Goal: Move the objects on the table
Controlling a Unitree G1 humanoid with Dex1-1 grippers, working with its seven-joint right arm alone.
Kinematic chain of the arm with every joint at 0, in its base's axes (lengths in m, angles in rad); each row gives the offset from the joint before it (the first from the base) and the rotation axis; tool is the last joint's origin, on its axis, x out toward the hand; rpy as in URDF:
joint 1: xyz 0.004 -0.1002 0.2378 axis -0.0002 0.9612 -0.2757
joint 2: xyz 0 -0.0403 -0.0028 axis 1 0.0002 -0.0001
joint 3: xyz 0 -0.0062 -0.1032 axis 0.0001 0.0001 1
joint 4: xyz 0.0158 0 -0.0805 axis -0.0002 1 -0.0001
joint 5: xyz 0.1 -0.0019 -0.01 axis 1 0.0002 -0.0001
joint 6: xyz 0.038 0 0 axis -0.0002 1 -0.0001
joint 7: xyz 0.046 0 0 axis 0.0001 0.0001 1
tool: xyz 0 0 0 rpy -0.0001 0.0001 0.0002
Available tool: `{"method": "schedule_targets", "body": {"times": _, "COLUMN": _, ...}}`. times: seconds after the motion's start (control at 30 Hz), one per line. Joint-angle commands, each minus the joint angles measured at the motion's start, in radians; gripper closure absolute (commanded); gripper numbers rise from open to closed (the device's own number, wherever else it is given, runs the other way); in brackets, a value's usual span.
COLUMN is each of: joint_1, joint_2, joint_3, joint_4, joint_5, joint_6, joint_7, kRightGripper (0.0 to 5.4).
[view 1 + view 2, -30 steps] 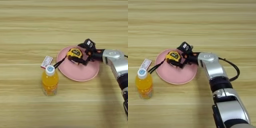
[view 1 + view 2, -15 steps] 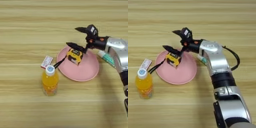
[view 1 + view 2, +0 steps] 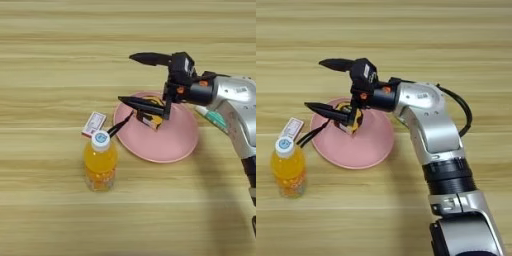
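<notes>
Left eye view shows the wide light-wood table (image 3: 60, 55) with a round pink plate (image 3: 170, 142) near its middle. On the plate's left half lies the yellow-and-black tape measure (image 3: 151, 119), its black strap (image 3: 119, 127) trailing off the left rim toward the orange drink bottle with a white cap (image 3: 100, 162), which stands upright nearer the viewer. Just beside the bottle, on its far side, lies the small flat white-and-red packet (image 3: 93, 123), flat on the wood. The right gripper (image 3: 134, 79) hangs over the plate with its two black fingers spread wide, one pointing left well above the far rim, the other low across the tape measure; nothing is pinched between them. A bit of green and white (image 3: 216, 119) shows behind the silver forearm at the plate's right edge, probably the small tube, mostly hidden.

Right eye view gives the same layout from further right: the silver forearm (image 3: 426, 107) reaches in from the lower right, fingers parted, the lower one (image 3: 326, 110) just over the tape measure (image 3: 352, 117) on the plate (image 3: 356, 150). Packet (image 3: 292, 127) and bottle (image 3: 287, 167) sit at the left.

The tape measure looks like a hard, fairly dense case with smooth sides; gripping across its flat faces seems safer than using the limp strap. The packet looks light and thin, awkward to lift off the wood.
</notes>
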Motion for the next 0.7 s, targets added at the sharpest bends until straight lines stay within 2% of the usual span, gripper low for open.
{"method": "schedule_targets", "body": {"times": 0.03, "joint_1": -0.017, "joint_2": -0.038, "joint_3": 0.006, "joint_4": -0.106, "joint_5": 0.058, "joint_6": 0.016, "joint_7": 0.024, "kRightGripper": 0.04}}
{"method": "schedule_targets", "body": {"times": 0.4, "joint_1": 0.042, "joint_2": -0.078, "joint_3": 0.036, "joint_4": -0.225, "joint_5": 0.158, "joint_6": 0.094, "joint_7": 0.128, "kRightGripper": 0.04}}
{"method": "schedule_targets", "body": {"times": 0.7, "joint_1": 0.047, "joint_2": -0.086, "joint_3": 0.082, "joint_4": -0.236, "joint_5": 0.123, "joint_6": 0.089, "joint_7": 0.127, "kRightGripper": 0.04}}
